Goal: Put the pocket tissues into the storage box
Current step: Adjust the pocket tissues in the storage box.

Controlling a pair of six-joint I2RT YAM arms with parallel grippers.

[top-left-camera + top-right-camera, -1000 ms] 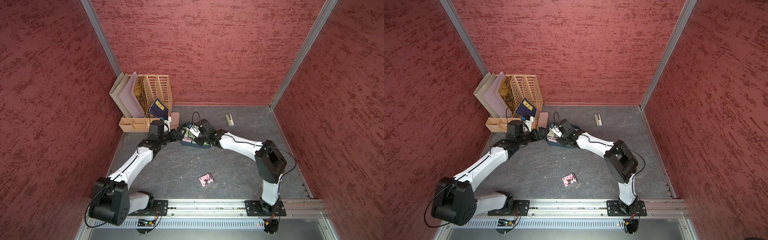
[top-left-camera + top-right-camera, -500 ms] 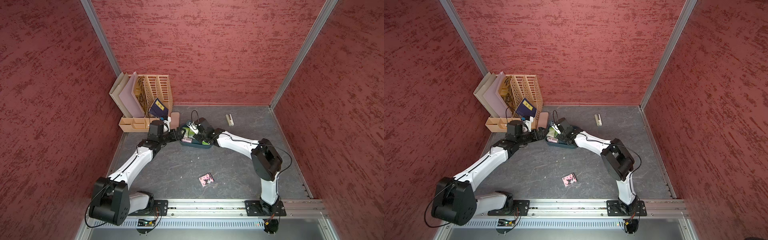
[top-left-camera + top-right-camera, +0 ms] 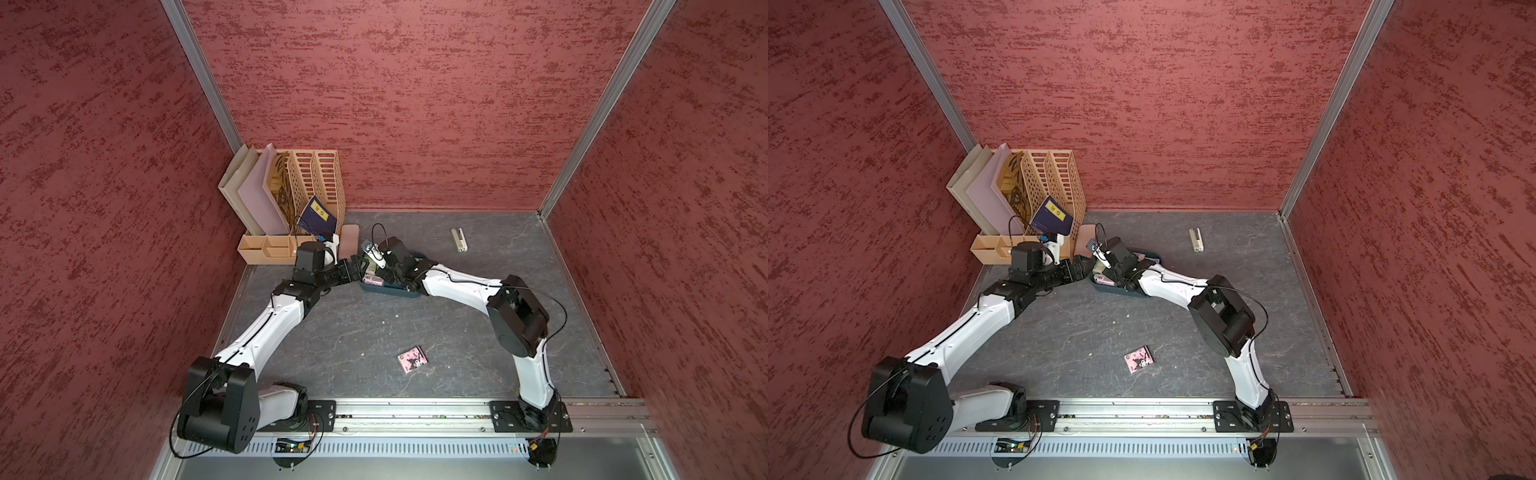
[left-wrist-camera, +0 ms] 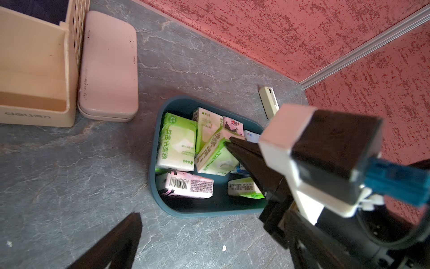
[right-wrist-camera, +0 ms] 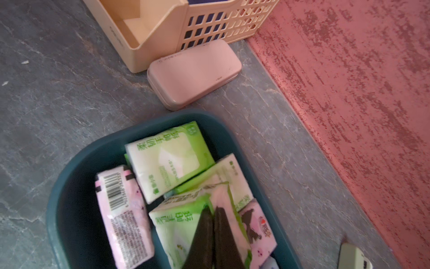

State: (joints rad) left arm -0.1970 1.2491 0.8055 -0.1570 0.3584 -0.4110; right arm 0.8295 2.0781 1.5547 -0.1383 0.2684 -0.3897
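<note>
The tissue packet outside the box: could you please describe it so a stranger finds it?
On the tabletop, look between the rail and the blue box. A pink packet with a dark cartoon lies there alone; the other packets are in the box.

Right arm: elbow drawn inward; right claw [image 5: 213, 208] carried farther along the storage box [image 5: 76, 167] toward its end by the pink case [image 5: 193, 72].
</note>
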